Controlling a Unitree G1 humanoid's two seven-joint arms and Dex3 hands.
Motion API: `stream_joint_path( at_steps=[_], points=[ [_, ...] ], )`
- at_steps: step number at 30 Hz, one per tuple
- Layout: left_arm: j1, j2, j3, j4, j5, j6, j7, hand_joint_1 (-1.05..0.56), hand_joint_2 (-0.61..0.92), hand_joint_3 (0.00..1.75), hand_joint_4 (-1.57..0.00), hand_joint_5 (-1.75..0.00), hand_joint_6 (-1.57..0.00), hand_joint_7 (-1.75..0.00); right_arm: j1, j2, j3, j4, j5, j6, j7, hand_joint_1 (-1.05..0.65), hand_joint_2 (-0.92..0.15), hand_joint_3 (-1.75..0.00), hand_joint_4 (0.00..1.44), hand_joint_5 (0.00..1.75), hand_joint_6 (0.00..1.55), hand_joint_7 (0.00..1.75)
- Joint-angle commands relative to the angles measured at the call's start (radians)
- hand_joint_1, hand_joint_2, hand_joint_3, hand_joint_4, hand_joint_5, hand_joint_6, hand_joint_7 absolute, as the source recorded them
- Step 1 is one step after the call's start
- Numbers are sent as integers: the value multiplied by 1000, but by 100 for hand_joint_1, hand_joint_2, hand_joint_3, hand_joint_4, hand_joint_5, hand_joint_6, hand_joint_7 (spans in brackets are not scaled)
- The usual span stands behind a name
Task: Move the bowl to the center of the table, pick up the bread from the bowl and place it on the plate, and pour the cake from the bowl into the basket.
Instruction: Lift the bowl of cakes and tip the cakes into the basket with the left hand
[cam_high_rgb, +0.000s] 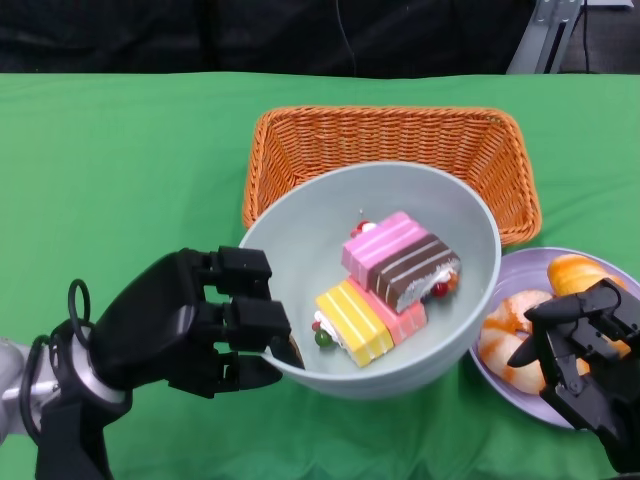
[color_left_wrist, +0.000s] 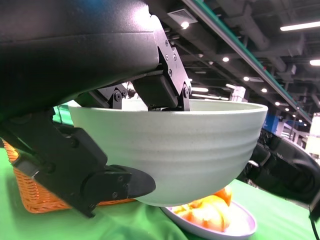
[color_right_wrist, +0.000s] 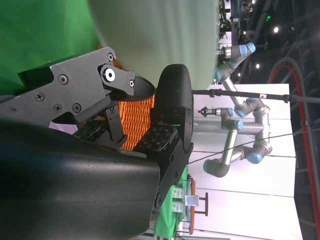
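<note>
- The left hand (cam_high_rgb: 190, 325) grips the near-left rim of the bowl (cam_high_rgb: 455, 330), fingers over the lip and a thumb under the wall; the left wrist view shows the bowl lifted off the green table (cam_high_rgb: 120, 170).
- The bowl looks stiff and smooth, likely slippery; a one-sided rim hold probably lets it twist, so a deep clamp suits it best.
- The right hand (cam_high_rgb: 585, 345) hovers over the plate (cam_high_rgb: 520, 405) near the table's right edge, fingers curled around nothing that I can see.
- Bread (cam_high_rgb: 505, 335) already lies on the plate, beside the bowl.
- Four cake slices (cam_high_rgb: 385, 285) rest in the bowl's bottom, stacked loosely; they look light and should slide out together on a tilt.
- The wicker basket (cam_high_rgb: 390, 145) stands just behind the bowl, toward the far edge; its rim is partly overlapped by the bowl.
</note>
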Motion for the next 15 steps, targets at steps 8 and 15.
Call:
stream_joint_path(
  at_steps=[8, 15],
  points=[
    [6, -67, 155, -10, -88, -47, -174, -7, 35, 127, -81, -174, -86, -134, -18, -3, -3, 25, -20, -27, -18, -7, -73, -76, 78, 150, 78, 110],
    [-11, -121, 216, 3, -88, -26, -203, -6, 36, 127, -79, -175, -86, -136, -24, 1, -2, 42, -38, -29, -39, -6, -72, -79, 78, 150, 77, 111]
  ],
)
